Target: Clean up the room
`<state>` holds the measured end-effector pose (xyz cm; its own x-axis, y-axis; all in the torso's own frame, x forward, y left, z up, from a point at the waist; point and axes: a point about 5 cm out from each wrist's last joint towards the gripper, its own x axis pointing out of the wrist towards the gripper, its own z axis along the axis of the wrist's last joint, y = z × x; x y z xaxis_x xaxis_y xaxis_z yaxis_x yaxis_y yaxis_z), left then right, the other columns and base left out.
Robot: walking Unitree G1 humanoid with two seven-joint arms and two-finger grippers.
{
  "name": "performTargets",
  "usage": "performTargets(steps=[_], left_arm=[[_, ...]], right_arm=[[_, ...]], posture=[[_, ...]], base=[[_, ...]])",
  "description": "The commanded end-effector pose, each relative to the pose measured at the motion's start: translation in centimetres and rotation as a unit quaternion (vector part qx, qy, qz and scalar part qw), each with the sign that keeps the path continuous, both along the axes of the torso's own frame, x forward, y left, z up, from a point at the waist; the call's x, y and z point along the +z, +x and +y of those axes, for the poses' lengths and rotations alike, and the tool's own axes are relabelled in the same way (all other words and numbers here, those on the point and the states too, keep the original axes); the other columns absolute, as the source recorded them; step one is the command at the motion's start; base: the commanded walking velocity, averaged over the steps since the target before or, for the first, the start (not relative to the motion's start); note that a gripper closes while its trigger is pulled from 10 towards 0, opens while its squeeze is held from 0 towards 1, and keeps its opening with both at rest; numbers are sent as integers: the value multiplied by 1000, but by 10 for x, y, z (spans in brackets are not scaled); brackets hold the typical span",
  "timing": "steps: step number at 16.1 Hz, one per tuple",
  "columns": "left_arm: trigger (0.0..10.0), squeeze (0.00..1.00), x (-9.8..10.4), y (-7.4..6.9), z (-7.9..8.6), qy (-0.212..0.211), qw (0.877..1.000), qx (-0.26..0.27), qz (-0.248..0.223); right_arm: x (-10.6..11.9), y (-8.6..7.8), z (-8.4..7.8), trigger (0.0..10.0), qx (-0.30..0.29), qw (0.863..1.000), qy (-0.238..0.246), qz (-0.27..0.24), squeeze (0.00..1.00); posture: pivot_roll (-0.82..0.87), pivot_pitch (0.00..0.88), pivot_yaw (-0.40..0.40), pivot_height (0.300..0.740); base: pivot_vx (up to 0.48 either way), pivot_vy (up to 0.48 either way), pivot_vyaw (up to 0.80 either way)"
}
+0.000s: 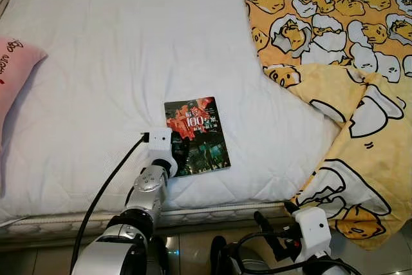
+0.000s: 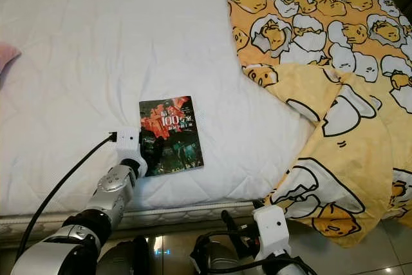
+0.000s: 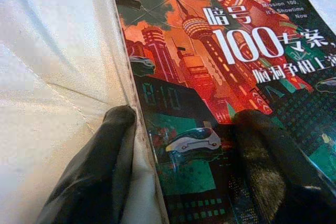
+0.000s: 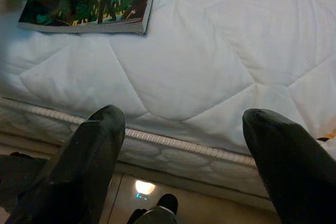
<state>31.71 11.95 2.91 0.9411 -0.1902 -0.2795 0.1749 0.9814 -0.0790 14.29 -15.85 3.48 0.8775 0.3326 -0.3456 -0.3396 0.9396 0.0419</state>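
1 white quilted bed is filling most of the scene, with a yellow cartoon-print blanket spilling over its right side and a pink pillow lying at its left edge. 1 book is lying flat, cover up, near the bed's front edge, its long axis running away from the robot and leaning slightly left. The left hand is straddling the book's left edge, fingers spread, 1 on the cover, 1 on the sheet. The right hand is hanging spread below the mattress edge, holding nothing.
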Motion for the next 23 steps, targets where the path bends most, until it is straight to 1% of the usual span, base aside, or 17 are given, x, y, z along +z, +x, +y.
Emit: performTargets(steps=[1,4,6,8,9,10,11,12,14,16,17,18,19,20,21,22,23], left_arm=[[0,0,-27,-23,-16,19,996,-57,62],[0,0,-25,-27,-13,124,987,-103,10],[0,0,-32,-37,-11,122,986,-116,15],[0,0,-32,-42,-13,115,986,-124,-5],[0,0,-24,-42,-14,123,983,-126,-46],[0,0,-19,-41,-14,128,981,-127,-71],[0,0,-6,-41,-14,139,974,-131,-124],[0,0,2,-41,-15,147,967,-134,-156],[0,0,26,-44,-16,167,946,-134,-242],[0,0,38,-47,-15,169,940,-123,-270],[0,0,39,-47,-14,163,943,-114,-268],[0,0,36,-47,-12,147,954,-101,-241],[0,0,26,-46,-10,126,969,-87,-194],[0,0,15,-44,-2,72,988,-42,-130],[0,0,14,-42,2,61,991,-24,-118],[5765,0,20,-41,3,94,985,-29,-139],[10000,1000,25,-40,1,140,975,-52,-163]], right_arm=[[-6,-5,-5,10000,-9,1000,-3,16,0],[-8,-4,-5,10000,-10,1000,-3,18,0],[-11,-3,-5,10000,-9,1000,-2,22,0],[-12,-2,-3,10000,-6,1000,-1,22,0],[-12,-1,-4,10000,-7,1000,-2,21,0],[-12,0,-5,10000,-8,1000,-3,19,0],[-12,0,-7,10000,-11,1000,-5,17,0],[-12,0,-7,10000,-12,1000,-5,17,0],[-14,1,-10,10000,-14,1000,-6,16,0],[-15,2,-10,10000,-15,1000,-7,15,0],[-15,2,-10,10000,-15,1000,-7,14,0],[-15,4,-10,10000,-14,1000,-8,13,0],[-16,6,-11,10000,-14,1000,-8,12,0],[-16,8,-10,10000,-14,1000,-9,10,0],[-15,10,-10,10000,-15,1000,-8,5,0],[-13,11,-10,10000,-18,1000,-7,-1,0],[-11,11,-11,10000,-20,1000,-3,-7,0]], posture=[[-169,253,-118,740],[-157,244,-110,740],[-143,234,-109,740],[-140,228,-108,740],[-138,224,-106,740],[-137,221,-103,740],[-137,221,-103,740],[-130,220,-103,740],[-120,222,-105,740],[-115,221,-107,740],[-112,220,-107,740],[-102,217,-108,740],[-98,213,-109,740],[-99,213,-110,740],[-102,212,-110,740],[-99,211,-113,740],[-98,212,-115,740]], base=[[0,0,0],[0,0,0],[0,0,0],[0,0,0],[0,0,0],[0,0,0],[0,0,0],[0,0,0],[0,0,0],[0,0,0],[0,0,0],[0,0,0],[0,0,0],[0,0,0],[0,0,0],[0,0,0],[0,0,0]])
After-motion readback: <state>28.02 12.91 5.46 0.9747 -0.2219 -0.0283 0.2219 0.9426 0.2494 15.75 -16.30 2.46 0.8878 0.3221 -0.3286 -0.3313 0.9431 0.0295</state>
